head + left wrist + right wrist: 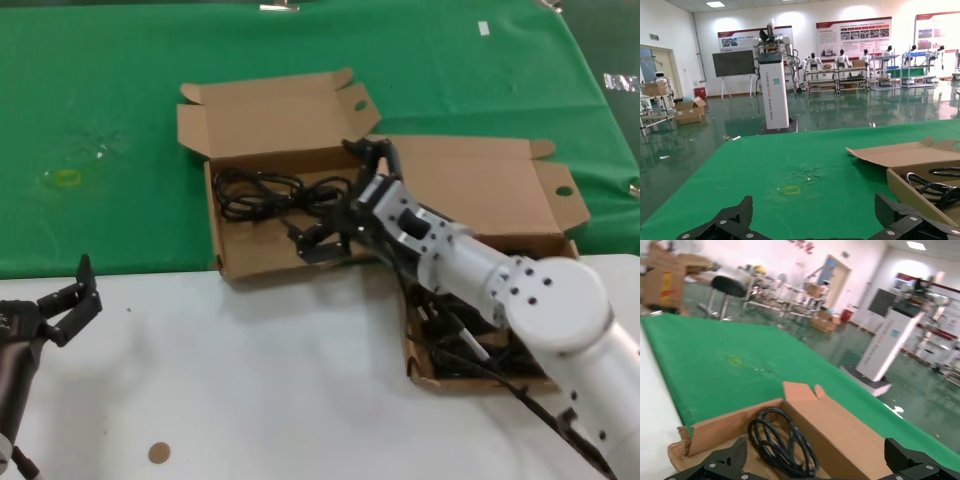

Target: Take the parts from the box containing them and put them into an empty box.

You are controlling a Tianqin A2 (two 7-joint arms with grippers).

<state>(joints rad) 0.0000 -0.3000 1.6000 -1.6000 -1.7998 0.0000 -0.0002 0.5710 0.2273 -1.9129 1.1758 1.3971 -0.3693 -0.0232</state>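
Power cords [262, 190], black and loosely coiled, lie in the left cardboard box [262, 262] in my head view, toward its left and far side. A second box [520, 185] sits just right of it, touching or nearly so; more black cable [470, 350] shows in its near end, mostly hidden behind my right arm [520, 295]. Both boxes straddle the edge between green cloth [100, 120] and white table [280, 380]. The right gripper [322, 232] reaches over the left box, jaws spread, nothing between them that I can see. The arm blocks most of the right box's interior. The left gripper [68, 300] hovers at the table's left edge, well apart from the boxes, jaws released and empty. A small brown disc [159, 453] lies on the white surface near the front.

Left wrist view: fingertips [735, 220] wide apart at the frame's edge, green cloth beyond, and the left box's wall [910, 192] with cord loops [935, 187] showing over it. Past the table, a hall with a white pillar [774, 90] and shelving, which the head view never shows.

Right wrist view: open fingertips [725, 460] hover over the box, one cord coil [782, 442] lying against the cardboard floor between them, untouched. The box flap [805, 392] lies folded back behind it.
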